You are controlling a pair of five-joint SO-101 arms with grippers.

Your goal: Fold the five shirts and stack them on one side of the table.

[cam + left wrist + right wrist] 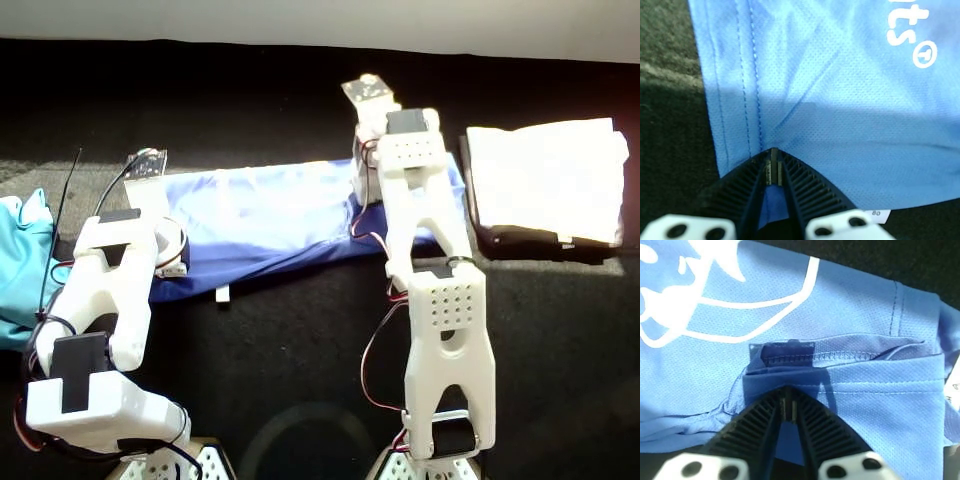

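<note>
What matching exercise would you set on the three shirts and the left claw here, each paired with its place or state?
Things:
1. blue shirt
2. turquoise shirt
3. white shirt
4. left claw

Places or states:
A. folded, lying on top of a dark folded garment
B. shut on the blue shirt's edge
C. bunched at the table edge beside the left arm
D. stretched out across the middle of the table

Pairs: 1-D, 2-C, 3-A, 4-B.
</note>
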